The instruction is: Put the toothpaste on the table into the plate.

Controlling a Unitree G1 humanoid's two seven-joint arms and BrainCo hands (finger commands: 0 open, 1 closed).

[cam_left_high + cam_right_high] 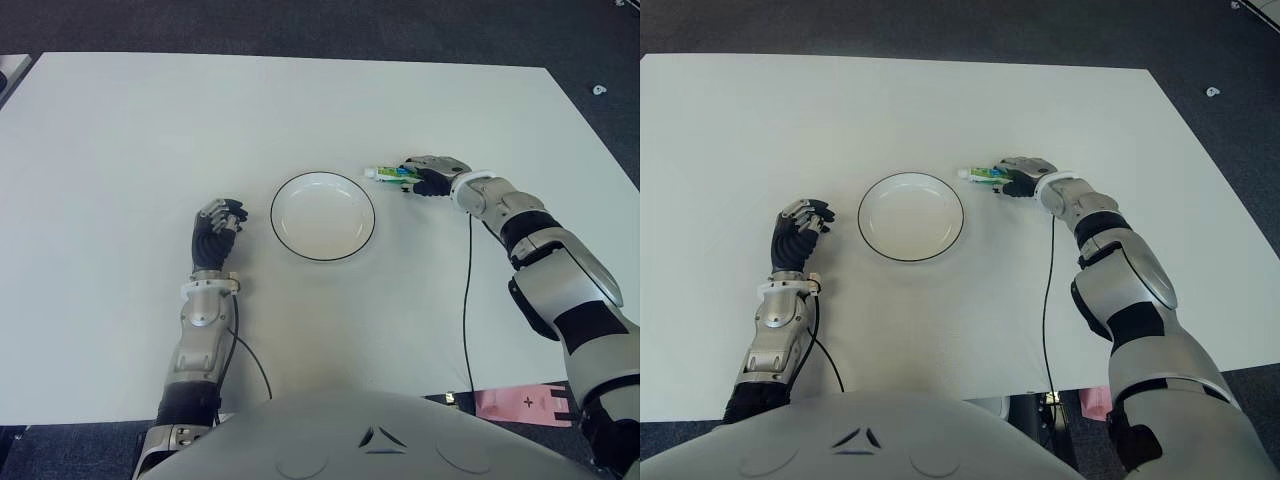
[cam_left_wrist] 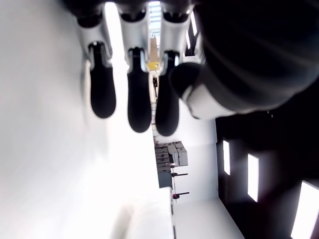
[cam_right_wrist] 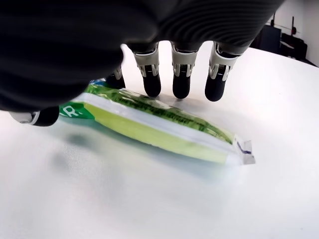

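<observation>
Left hand (image 1: 219, 228) on the left, just beside the left rim of the plate and apart from it, fingers (image 2: 138, 99) curled downward, holding nothing. Open white table (image 1: 120, 130) all around it, wide bare stretch toward the far and left edges.

White plate (image 1: 284, 236) with a thin dark rim near the middle of the table, nothing inside. Clear gap on every side; nearest things the left hand on one flank and the toothpaste off its far right rim.

Green and white toothpaste tube (image 1: 391, 173) flat on the table just beyond the plate's upper right rim, not touching it, cap end pointing toward the plate. In the right wrist view, tube (image 3: 159, 122) lying on its side on the table, crimped flat end free and clear of the hand.

Right hand (image 1: 430, 175) over the tube's far end, palm down. Fingertips (image 3: 180, 84) set down along the far side of the tube, thumb on the near side by the printed end; cannot tell whether actually clamped or only touching. Tube not lifted.

Right of the hand, bare table out to the right edge, a thin black cable (image 1: 466, 300) trailing from the wrist back toward the near edge. Dark floor (image 1: 300, 30) past the far edge.
</observation>
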